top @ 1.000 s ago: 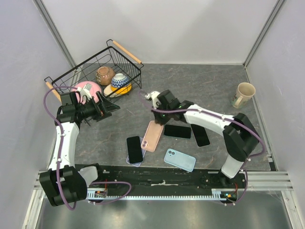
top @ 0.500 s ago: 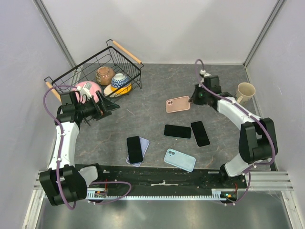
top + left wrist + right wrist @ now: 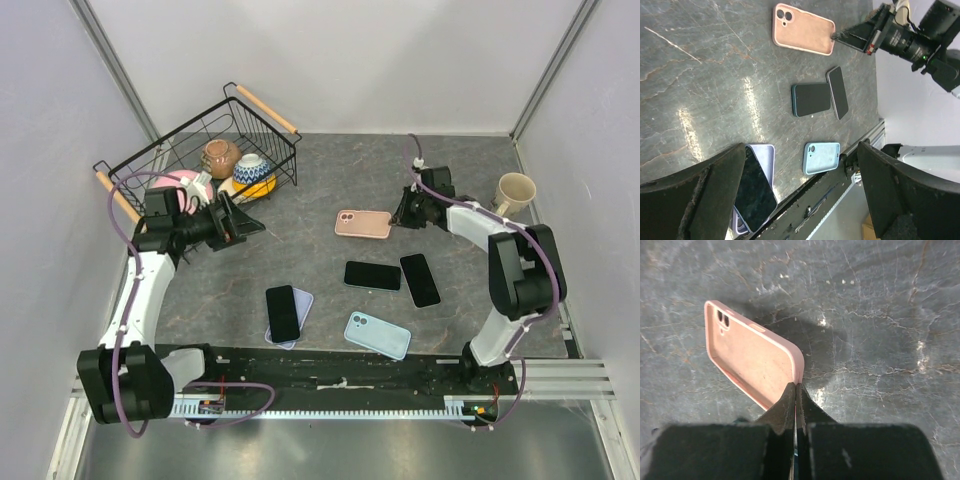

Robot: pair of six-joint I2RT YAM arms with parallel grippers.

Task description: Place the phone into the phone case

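Your right gripper [image 3: 398, 220] is pinched shut on a corner of the pink phone case [image 3: 363, 224], which sits toward the back middle of the table [image 3: 470, 170] with its camera cutout at the end away from the fingers. Your left gripper [image 3: 245, 215] hangs with its jaws spread wide and nothing between them, just in front of the wire basket [image 3: 267, 110]. Nearer the arm bases and apart from the case, a black phone [image 3: 372, 275] and a second black phone [image 3: 421, 280] lie close together, while a third phone [image 3: 283, 313] rests on a lilac case [image 3: 303, 300].
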